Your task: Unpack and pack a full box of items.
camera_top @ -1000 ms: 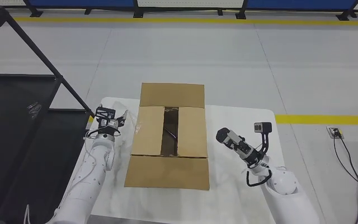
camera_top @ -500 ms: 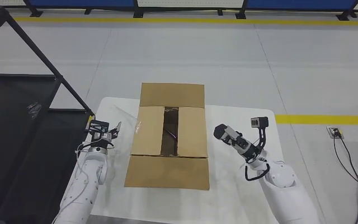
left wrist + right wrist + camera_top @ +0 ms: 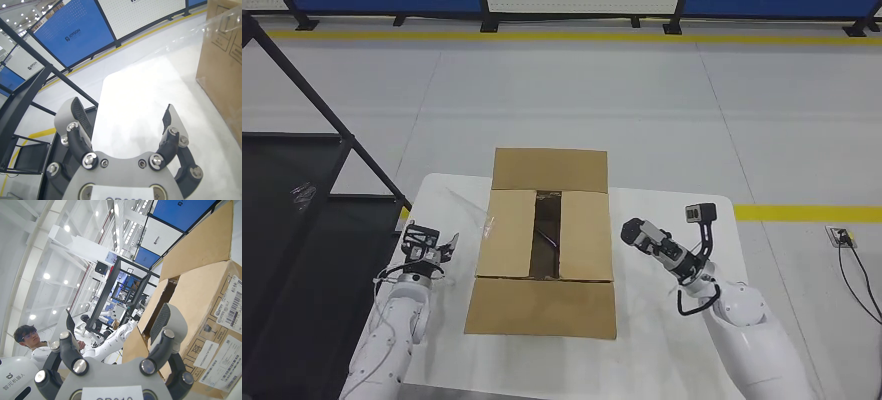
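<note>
Box (image 3: pixel 585 235) of brown cardboard sits in the middle of the white table (image 3: pixel 642 330). Its two side flaps are folded in over the top, with a long dark gap between them. The far flap and the near flap lie folded out flat. Something dark shows in the gap, but I cannot tell what it is. The left gripper (image 3: pixel 432 238) hangs over the table just beside the box's left side and does not touch it. From the left wrist, this gripper (image 3: pixel 122 106) is wide open and holds nothing. The right gripper (image 3: pixel 632 232) is close to the box's right side, up by the top edge. From the right wrist, it (image 3: pixel 116 309) is wide open too, with nothing in it, and the box (image 3: pixel 198 294) is right in front.
</note>
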Controlling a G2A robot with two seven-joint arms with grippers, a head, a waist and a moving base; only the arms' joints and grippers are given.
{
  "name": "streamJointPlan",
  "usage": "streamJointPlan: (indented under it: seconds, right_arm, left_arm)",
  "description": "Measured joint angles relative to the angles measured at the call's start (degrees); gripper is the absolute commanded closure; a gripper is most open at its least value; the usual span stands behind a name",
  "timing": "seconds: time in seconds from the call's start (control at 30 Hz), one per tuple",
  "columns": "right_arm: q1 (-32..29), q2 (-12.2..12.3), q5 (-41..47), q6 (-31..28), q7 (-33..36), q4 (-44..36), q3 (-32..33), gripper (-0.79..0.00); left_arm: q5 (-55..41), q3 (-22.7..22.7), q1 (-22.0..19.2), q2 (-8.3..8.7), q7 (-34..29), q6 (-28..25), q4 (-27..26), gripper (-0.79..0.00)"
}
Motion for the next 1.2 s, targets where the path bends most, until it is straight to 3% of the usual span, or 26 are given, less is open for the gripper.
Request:
streamJointPlan:
  seconds: [0.13, 0.37, 0.67, 0.9, 1.2]
  right_arm:
    - [0.1, 0.0, 0.2, -0.3, 0.1, 0.3, -0.1, -0.785]
    - [-2.4, 0.5, -0.3, -1.2, -1.0, -1.4, 1.3, -0.785]
    - [-5.3, 1.1, -0.4, -1.0, -2.2, -3.6, 2.9, -0.785]
    - [-5.2, 1.2, -0.3, -0.7, -2.3, -3.7, 2.7, -0.785]
    - [-4.0, 1.2, 0.2, -0.8, -1.5, -2.7, 2.1, -0.785]
  left_arm:
    - [0.6, 2.6, -3.5, -0.80, -1.6, -0.7, 2.0, -0.785]
    - [-0.2, 8.0, -12.3, -3.29, -2.2, 1.2, 11.4, -0.785]
    - [-4.6, 10.3, -19.4, -5.97, 1.0, 5.2, 20.8, -0.785]
    - [-9.5, 8.9, -21.7, -6.68, 5.0, 7.2, 23.7, -0.785]
    - [-11.0, 5.7, -19.4, -5.34, 10.1, 8.0, 22.9, -0.785]
